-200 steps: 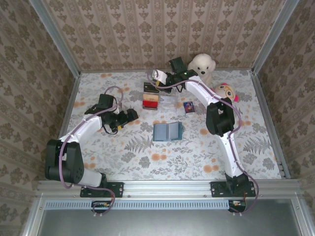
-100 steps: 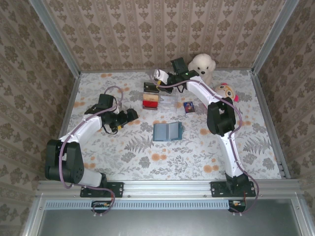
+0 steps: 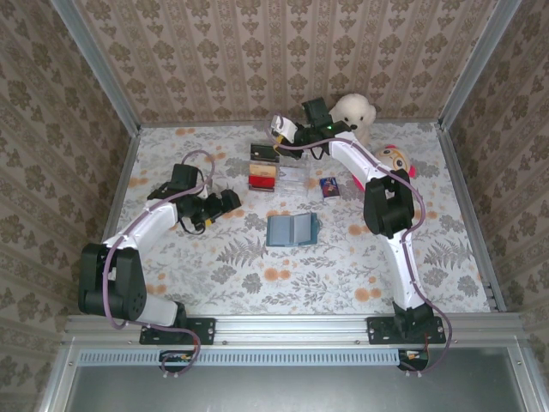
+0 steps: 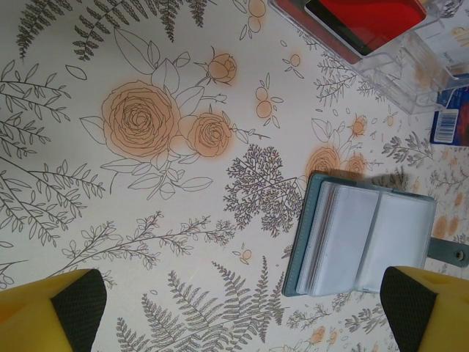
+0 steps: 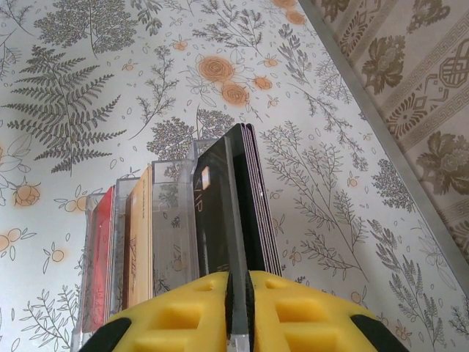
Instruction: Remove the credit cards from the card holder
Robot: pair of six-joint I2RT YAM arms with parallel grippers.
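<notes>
Floral tabletop (image 3: 214, 257) | card holder (image 5: 172, 220): dark card (image 5: 249, 198), red card (image 5: 99, 242) not yet out | left tool (image 4: 242, 304) wide, empty | right tool (image 5: 238, 293) narrow, grip unclear

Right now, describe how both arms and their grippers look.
The left arm and right arm have white links with black joints, and a purple cable loops alongside each. The left gripper and right gripper have yellow fingers with dark pads.
</notes>
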